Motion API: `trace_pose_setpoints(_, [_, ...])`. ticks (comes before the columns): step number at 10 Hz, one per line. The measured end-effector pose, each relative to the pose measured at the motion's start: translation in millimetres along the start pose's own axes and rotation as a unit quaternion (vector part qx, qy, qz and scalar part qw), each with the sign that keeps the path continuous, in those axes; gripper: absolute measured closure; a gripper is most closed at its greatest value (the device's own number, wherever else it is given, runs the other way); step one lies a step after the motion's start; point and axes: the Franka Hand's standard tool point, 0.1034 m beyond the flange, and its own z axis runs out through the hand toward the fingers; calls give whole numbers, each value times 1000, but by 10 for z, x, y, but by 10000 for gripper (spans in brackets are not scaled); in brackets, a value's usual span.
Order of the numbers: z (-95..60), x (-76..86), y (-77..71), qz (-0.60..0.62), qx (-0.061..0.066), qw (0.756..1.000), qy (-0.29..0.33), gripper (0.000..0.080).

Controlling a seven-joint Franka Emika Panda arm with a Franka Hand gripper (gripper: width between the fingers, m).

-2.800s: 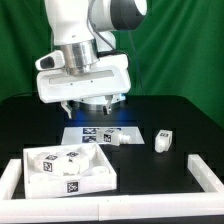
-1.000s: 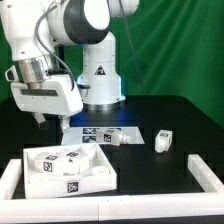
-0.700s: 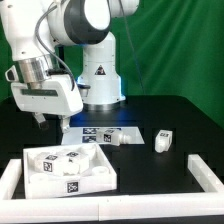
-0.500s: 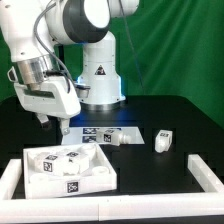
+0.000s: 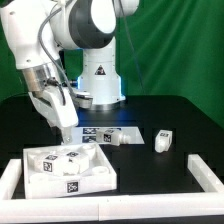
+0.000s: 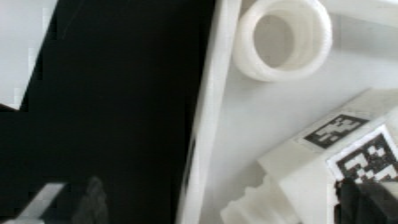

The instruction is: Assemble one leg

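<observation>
A leg (image 5: 163, 140), a small white block with a tag, stands on the black table at the exterior view's right. Another leg (image 5: 112, 140) lies by the marker board (image 5: 98, 131). More tagged legs (image 5: 62, 163) lie on the large white panel (image 5: 95, 178) at the front left; they also show in the wrist view (image 6: 352, 140), beside a round hole (image 6: 285, 40) in the panel. My gripper (image 5: 62, 122) hangs tilted above the panel's back edge. In the wrist view the gripper (image 6: 222, 205) is open and empty, its fingers (image 6: 80, 200) wide apart.
White frame rails lie at the front left (image 5: 10, 176) and front right (image 5: 203, 172) of the table. The robot base (image 5: 98, 80) stands behind the marker board. A green backdrop closes the back.
The arm swung from the middle to the exterior view's left. In the last half second the gripper tilted and dipped right and down toward the panel. No part has moved.
</observation>
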Motion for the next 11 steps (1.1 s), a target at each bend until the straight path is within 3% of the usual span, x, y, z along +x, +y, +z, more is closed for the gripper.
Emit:
trace_pose_setpoints(3, [115,-198,-10,-9,-12,1000,-5,150])
trace_pose_setpoints(6, [287,-202,85,-7,-28,1000,-7,150])
trace_pose_setpoints(10, [373,-180,166,-16,-36,999,-5,150])
trace_pose_setpoints(11, [374,-180,166,-16,-36,999,-5,265])
